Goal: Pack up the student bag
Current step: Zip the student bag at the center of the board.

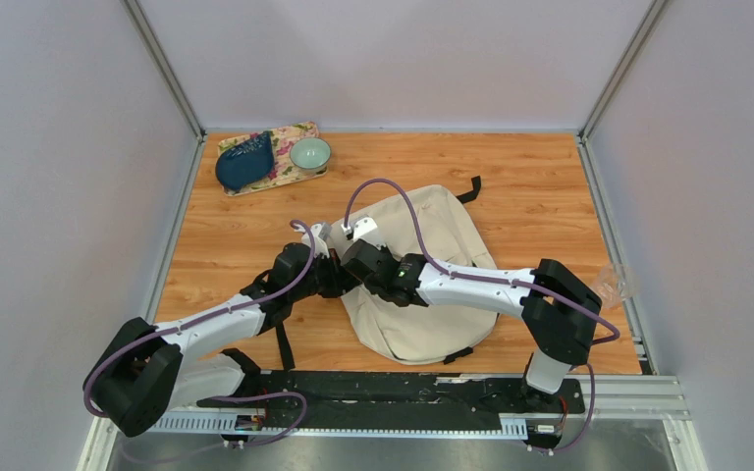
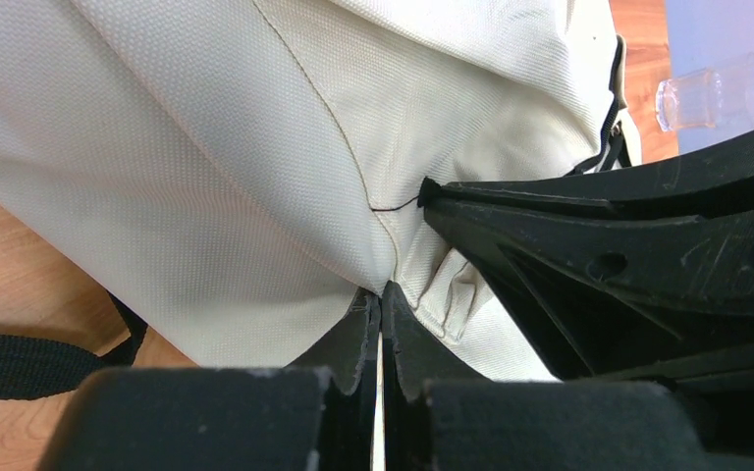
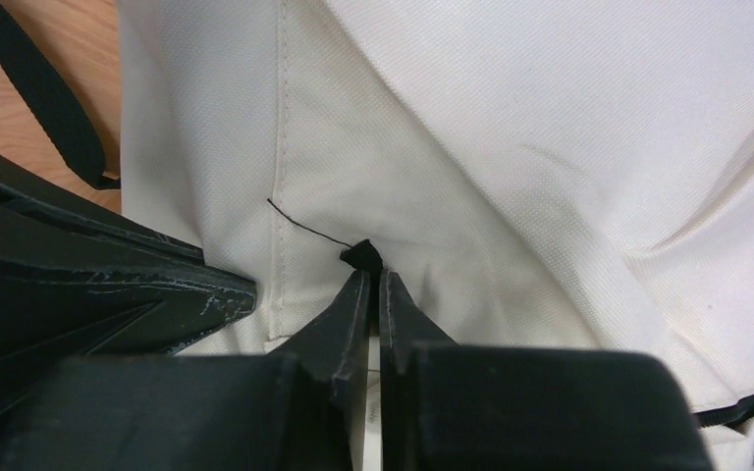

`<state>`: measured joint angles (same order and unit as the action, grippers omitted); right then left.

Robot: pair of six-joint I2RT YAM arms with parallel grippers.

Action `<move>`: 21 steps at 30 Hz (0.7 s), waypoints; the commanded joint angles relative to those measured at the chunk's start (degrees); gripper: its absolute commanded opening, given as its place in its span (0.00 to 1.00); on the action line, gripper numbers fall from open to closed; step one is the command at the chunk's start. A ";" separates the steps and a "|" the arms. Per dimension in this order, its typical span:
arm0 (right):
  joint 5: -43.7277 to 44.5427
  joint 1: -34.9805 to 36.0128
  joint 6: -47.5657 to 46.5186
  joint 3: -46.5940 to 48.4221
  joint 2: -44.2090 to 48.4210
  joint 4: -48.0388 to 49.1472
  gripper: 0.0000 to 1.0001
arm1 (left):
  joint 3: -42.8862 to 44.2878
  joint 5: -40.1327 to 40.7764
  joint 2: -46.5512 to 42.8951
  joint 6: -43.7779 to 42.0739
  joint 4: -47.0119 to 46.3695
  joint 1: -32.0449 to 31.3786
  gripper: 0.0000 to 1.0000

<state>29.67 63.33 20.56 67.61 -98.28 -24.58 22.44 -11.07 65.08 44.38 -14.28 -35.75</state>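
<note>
Student bag: the cream backpack (image 1: 417,329) lies flat in the middle of the desk (image 1: 540,196), with black straps trailing off its near-left and far-right edges.
Black tab: a small dark tab (image 3: 361,257) with a loose thread beside it sits on a seam at the bag's left side. It looks like a zipper pull but is too small to be sure.
Right end effector: (image 3: 373,280) pressed almost together, pinching that tab with its very tips.
Left end effector: (image 2: 381,299) pressed together on a fold of the cream fabric just beside the tab.
Step in hand: probably one side braces the cloth while the other draws the zipper to open the bag.
Risk, slip: the hold on the tab is shallow, so a pull angled off the seam could pop it out of the tips.
Risk, drag: the bag looks soft and slack. If the left pinch loses the fold, the whole bag may slide with the pull instead of unzipping.
Risk, collision: the two end effectors are nearly touching, so a sideways move could knock one into the other.
Surroundings: a floral tray (image 1: 290,175) in the far-left corner holds a dark blue pouch (image 1: 244,163) and a pale green bowl (image 1: 310,153), well apart from the bag. A clear container (image 2: 707,93) lies off to the right.
</note>
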 commanded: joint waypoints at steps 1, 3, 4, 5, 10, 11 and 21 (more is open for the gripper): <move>3.64 -0.05 0.62 1.56 -0.42 -0.82 0.01 | 0.07 -0.36 -2.59 -1.40 -3.12 0.50 0.00; 4.86 -0.05 0.89 1.21 0.28 -0.21 0.00 | -0.29 -0.44 -2.68 -1.31 -3.38 0.50 0.00; 5.48 -0.05 1.24 1.03 1.24 -0.21 0.00 | -0.37 -0.36 -2.68 -1.31 -3.47 0.50 0.00; 5.92 -0.14 1.41 0.59 1.77 0.05 0.00 | -0.46 -0.44 -2.68 -1.31 -3.47 0.50 0.00; 9.09 -1.01 2.99 -2.13 5.90 1.11 0.00 | -0.81 -0.36 -2.76 -1.40 -3.47 0.59 0.00; 9.26 -1.63 3.09 -2.74 7.39 1.37 0.00 | -0.82 -0.36 -2.85 -1.49 -3.47 0.76 0.00; 9.53 -5.06 5.28 -9.16 14.51 2.08 0.00 | -1.17 -0.44 -2.41 -1.49 -3.65 0.94 0.00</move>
<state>35.79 59.61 24.36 60.01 -87.50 -24.43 21.39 -11.49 64.16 44.40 -15.68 -35.40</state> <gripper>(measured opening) 0.009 0.007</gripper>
